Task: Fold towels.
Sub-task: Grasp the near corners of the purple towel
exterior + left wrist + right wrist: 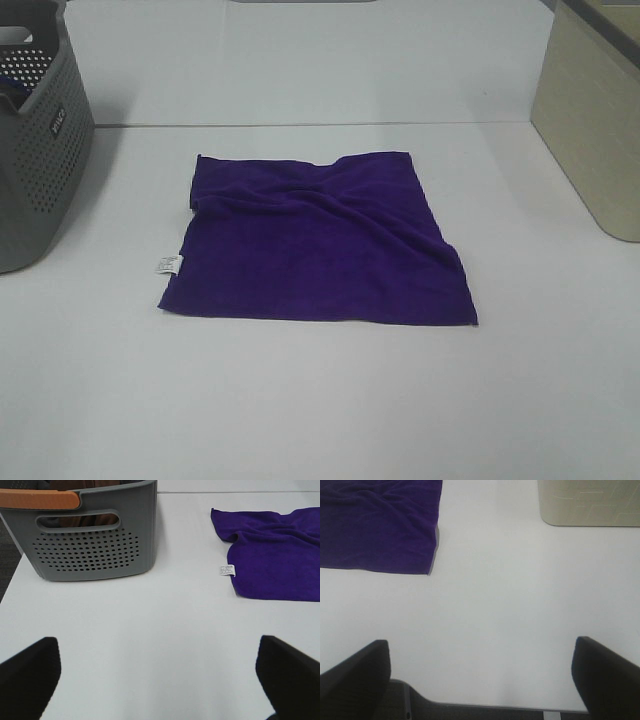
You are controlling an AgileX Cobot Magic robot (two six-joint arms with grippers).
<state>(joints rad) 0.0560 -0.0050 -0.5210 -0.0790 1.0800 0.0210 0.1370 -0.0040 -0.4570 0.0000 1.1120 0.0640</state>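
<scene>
The purple towel [320, 245] lies spread in one layer on the white surface [320, 400], ahead of both our pairs of fingers and well apart from them. It is nearly square but not fully flat: some wrinkles run across its far half. Its small white tag [167, 263] sticks out from the edge that faces the left arm. We judge that it is laid open like this so that its corners are free to be taken. No fold is made yet.

Our left fingers [30, 680] stand wide apart and hold nothing, with only bare surface between them. The towel is forward of them, toward the inner side. Our right fingers [355, 675] are also fully spread and empty, and the towel's near corner is forward of them, again toward the inner side.

Farther out, the grey perforated basket [40, 140] stands beyond the left fingers on their outer side, with something brown inside. A beige bin [590, 120] stands beyond the right fingers on their outer side. Neither touches the towel, probably to leave room for folding.
</scene>
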